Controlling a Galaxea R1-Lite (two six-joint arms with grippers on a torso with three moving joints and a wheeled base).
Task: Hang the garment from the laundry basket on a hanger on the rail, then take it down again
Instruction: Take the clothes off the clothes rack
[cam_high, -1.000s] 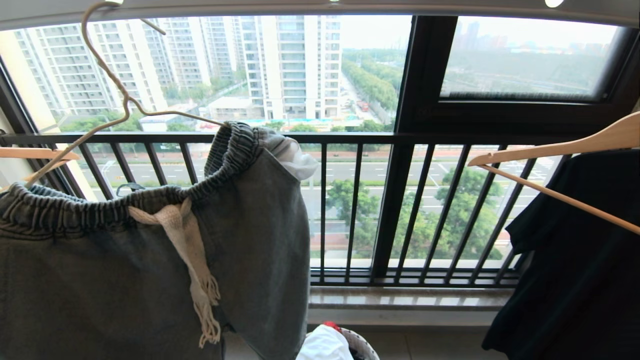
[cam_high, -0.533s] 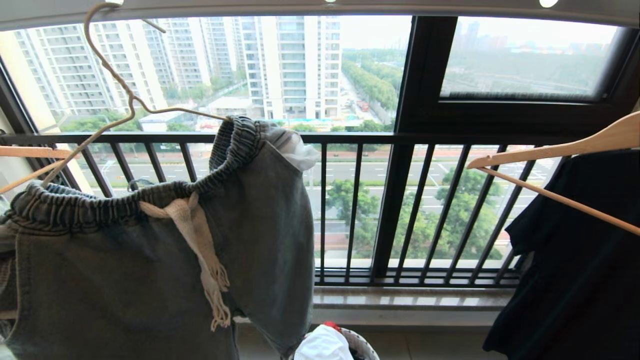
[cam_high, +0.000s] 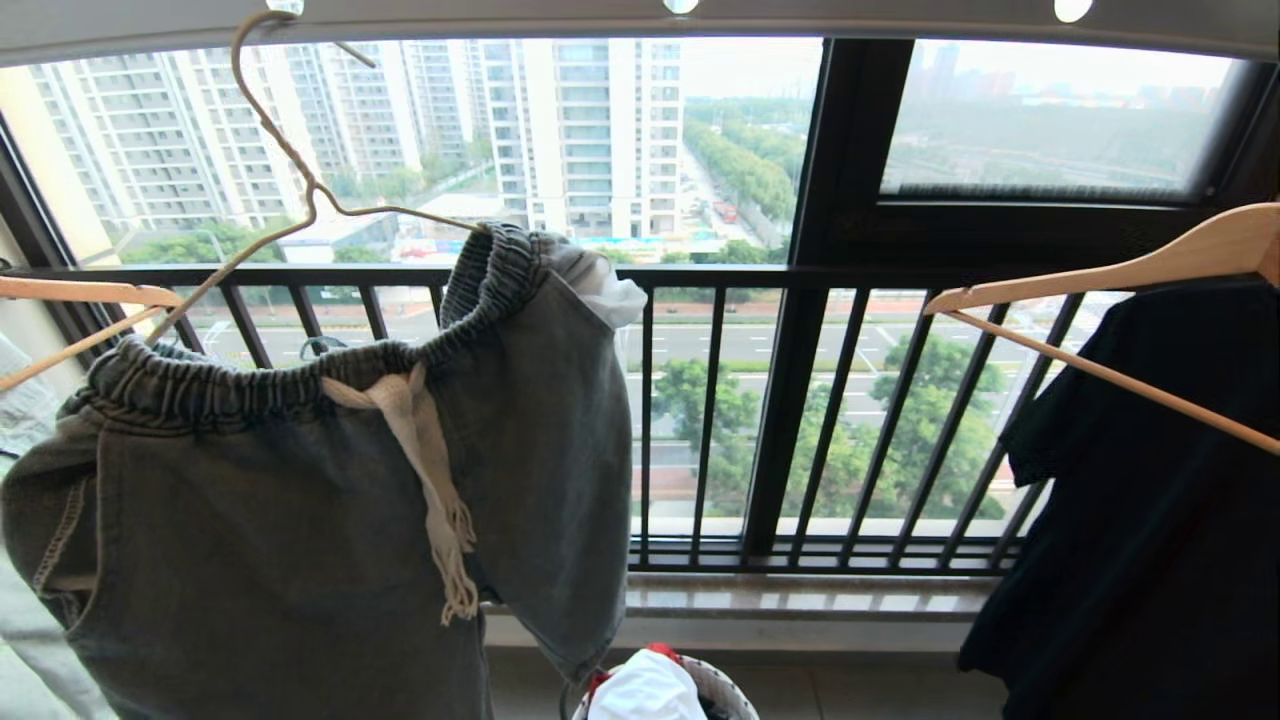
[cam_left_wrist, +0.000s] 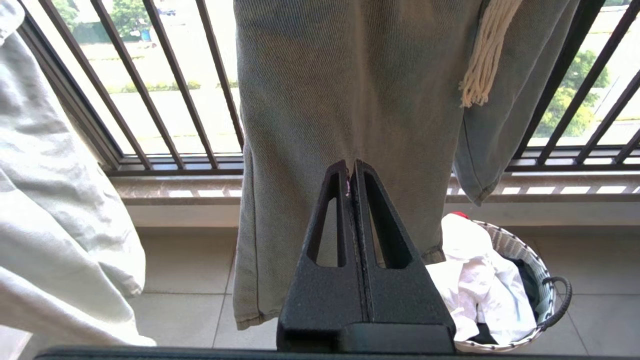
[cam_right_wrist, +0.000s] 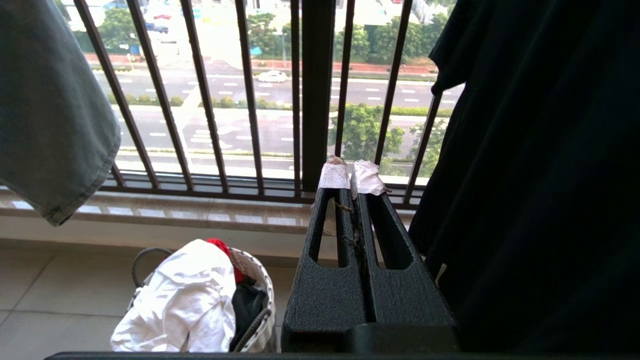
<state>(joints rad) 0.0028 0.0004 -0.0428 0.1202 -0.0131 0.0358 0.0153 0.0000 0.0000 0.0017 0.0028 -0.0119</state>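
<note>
The rail (cam_high: 560, 18) runs across the top of the head view, and the hanger (cam_high: 270, 130) hooks into 1 of its holes at the upper left, its long neck slanting down to the waistband. The shorts (cam_high: 300, 520) hang from it, well above the laundry basket (cam_left_wrist: 537, 265) on the floor, so hanging looks done and taking down is what remains.

That move turns on height: the hook sits high above both arms, and the shorts' long axis drops straight down from it. The left gripper (cam_left_wrist: 351, 167) is the nearer one; in its wrist view its fingers are pressed together, with the shorts' leg right by the tips, though touch or grip cannot be judged. The right gripper (cam_right_wrist: 352, 172) is closed and empty, off to the side between the shorts' hem and a black shirt (cam_right_wrist: 540, 165).

The shorts are washed blue-grey denim with a ribbed elastic waistband (cam_high: 250, 385). The waistband sits crooked: 1 end rides high on the wire arm and the other sags low. A cream fringed drawstring (cam_high: 440, 500) dangles at the front and a white pocket lining (cam_high: 605, 290) pokes out on top.
</note>
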